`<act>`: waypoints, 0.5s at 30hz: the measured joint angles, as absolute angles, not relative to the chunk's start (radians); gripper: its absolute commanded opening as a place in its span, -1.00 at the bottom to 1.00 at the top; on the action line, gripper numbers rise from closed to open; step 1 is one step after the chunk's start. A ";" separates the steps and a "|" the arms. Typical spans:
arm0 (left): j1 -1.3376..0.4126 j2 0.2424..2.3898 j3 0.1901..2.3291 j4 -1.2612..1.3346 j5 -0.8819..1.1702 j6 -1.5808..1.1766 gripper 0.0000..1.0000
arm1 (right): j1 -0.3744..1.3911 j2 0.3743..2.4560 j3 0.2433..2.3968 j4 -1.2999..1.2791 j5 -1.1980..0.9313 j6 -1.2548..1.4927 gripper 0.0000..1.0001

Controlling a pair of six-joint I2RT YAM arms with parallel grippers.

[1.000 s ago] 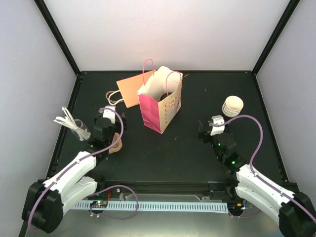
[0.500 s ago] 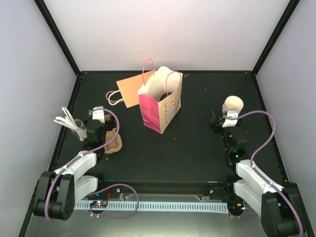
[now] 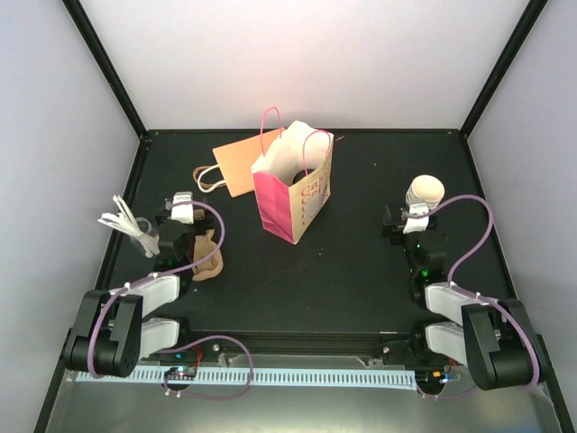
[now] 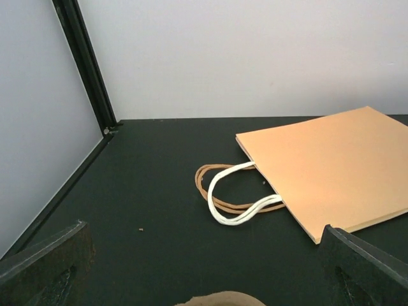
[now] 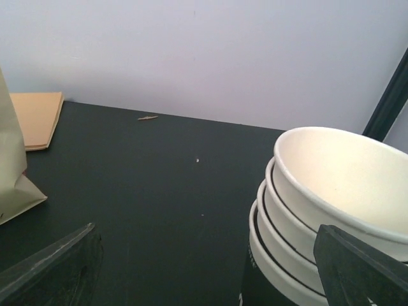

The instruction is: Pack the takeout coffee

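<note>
Right gripper [image 3: 410, 221] jaws apart, holding nothing, parked just short of the stack of cream-white, dark-bottomed paper takeout cups [image 3: 425, 191]. It stands upright at table 3 o'clock, at the gripper's 12–1 o'clock; the wrist view puts it [image 5: 331, 191] off-centre right, not between the fingers. Left gripper [image 3: 180, 212] also wide apart and empty at table 9 o'clock, near the brown moulded pulp carrier [image 3: 207, 260]. Cups are likely light, thin-walled and crushable. I'd pinch mid-body below the open rim, squeeze gently, keep the stack upright. Destination is presumably the pink paper bag [image 3: 293, 194], centre toward 12 o'clock.
</note>
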State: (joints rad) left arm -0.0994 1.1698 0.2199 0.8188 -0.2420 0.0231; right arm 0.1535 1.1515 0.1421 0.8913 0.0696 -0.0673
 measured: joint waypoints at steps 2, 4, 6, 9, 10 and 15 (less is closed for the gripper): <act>-0.093 1.196 0.220 0.854 -0.233 0.032 0.98 | 0.141 1.165 0.149 0.902 0.064 -0.073 0.85; -0.090 1.234 0.220 0.892 -0.223 0.039 0.97 | 0.117 1.186 0.152 0.928 0.054 -0.074 0.85; -0.088 1.266 0.220 0.910 -0.215 0.046 0.98 | 0.094 1.209 0.152 0.954 0.044 -0.072 0.84; -0.084 1.306 0.220 0.938 -0.204 0.050 0.98 | 0.066 1.258 0.152 1.011 0.025 -0.068 0.84; -0.081 1.323 0.220 0.947 -0.196 0.051 0.98 | 0.059 1.275 0.153 1.027 0.016 -0.067 0.83; -0.073 1.380 0.222 0.970 -0.154 0.068 0.98 | 0.038 1.375 0.154 1.098 -0.009 -0.049 0.85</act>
